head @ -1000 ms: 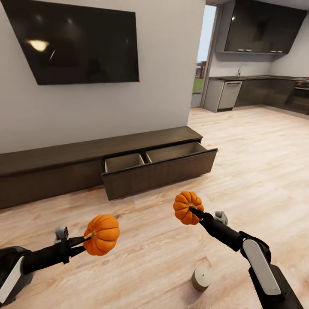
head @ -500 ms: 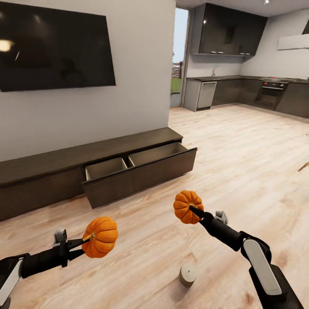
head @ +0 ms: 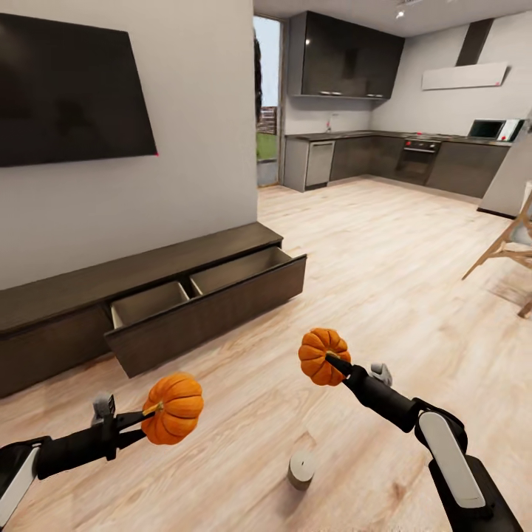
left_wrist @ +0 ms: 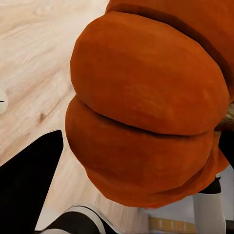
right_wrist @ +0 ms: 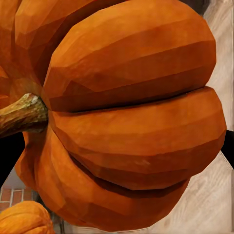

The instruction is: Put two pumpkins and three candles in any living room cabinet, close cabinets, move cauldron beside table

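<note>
My left gripper (head: 150, 411) is clamped on a pumpkin (head: 174, 408) across its body, held out above the floor (head: 384, 258); in the left wrist view that pumpkin (left_wrist: 146, 112) sits close between the fingertips, one plain beside it, the other at the right edge; my left arm is cut off at the frame edge. Ahead of this gripper and further left runs the cabinet (head: 74, 288), its far left end out of frame; one drawer (head: 214, 303) stands pulled out, two pale compartments showing, and I cannot see their floors from here. A TV (head: 66, 92) hangs above it, cropped at the left. Between my two grippers, lower and nearer me, one candle (head: 301, 468) stands upright on the floor. My right gripper (head: 334, 362) is closed across the body of the second pumpkin (head: 322, 357); its fingertips are buried against the fruit; the right wrist view gives me ribbed orange skin (right_wrist: 131, 117) and the stem, with a sliver of the other pumpkin (right_wrist: 24, 218) at the corner. Far beyond the right gripper lies the kitchen (head: 384, 148); to its right a chair (head: 510, 247) is cut by the edge.
</note>
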